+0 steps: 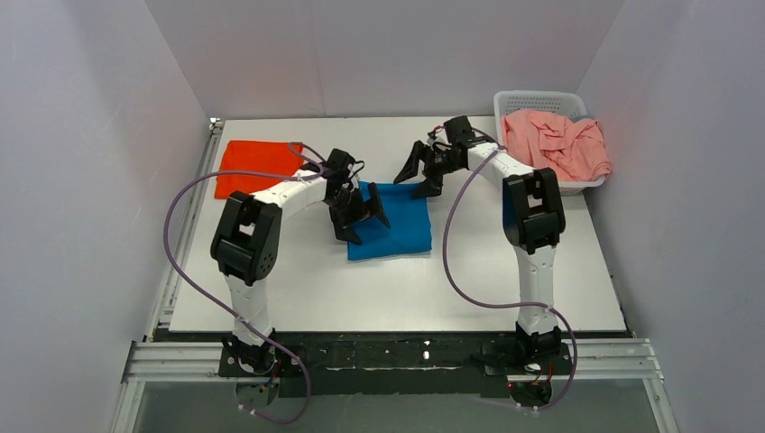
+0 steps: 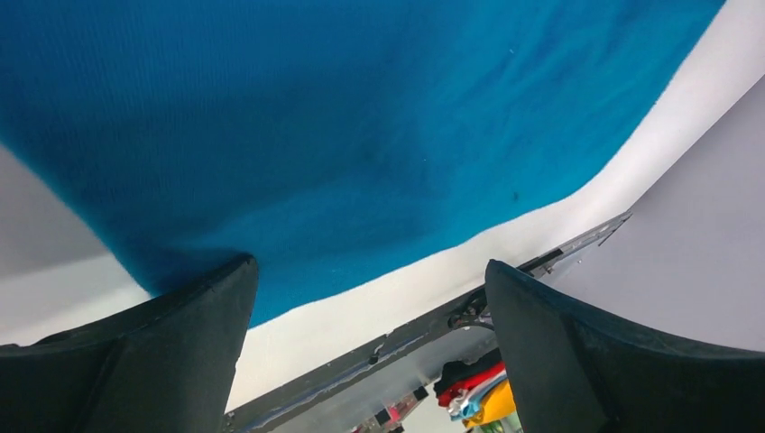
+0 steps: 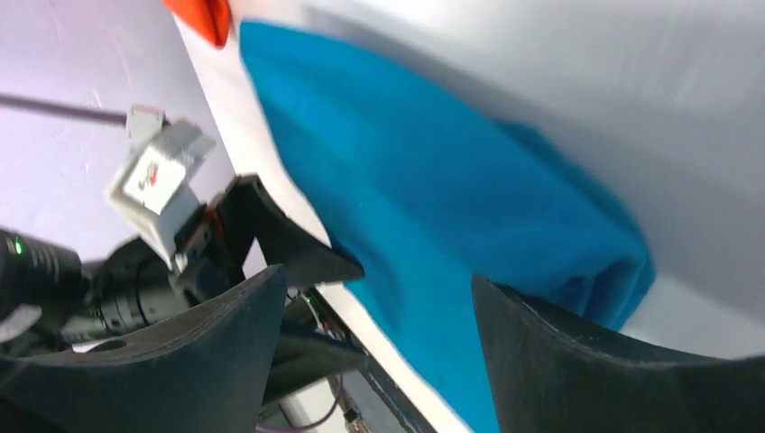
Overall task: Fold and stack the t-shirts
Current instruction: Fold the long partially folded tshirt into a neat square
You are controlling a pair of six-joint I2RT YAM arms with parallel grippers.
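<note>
A folded blue t-shirt (image 1: 397,224) lies flat at the middle of the white table (image 1: 298,289). It also shows in the left wrist view (image 2: 343,117) and in the right wrist view (image 3: 451,198). My left gripper (image 1: 364,219) is open and empty, just above the shirt's left edge. My right gripper (image 1: 420,170) is open and empty, above the table just behind the shirt's far edge. A folded orange-red t-shirt (image 1: 257,165) lies flat at the back left. A pink t-shirt (image 1: 555,142) lies crumpled in the white basket (image 1: 514,97) at the back right.
The basket stands at the table's back right corner. Grey walls close in the table at the back and both sides. Purple cables loop out from both arms. A metal rail (image 1: 189,207) runs along the table's left edge.
</note>
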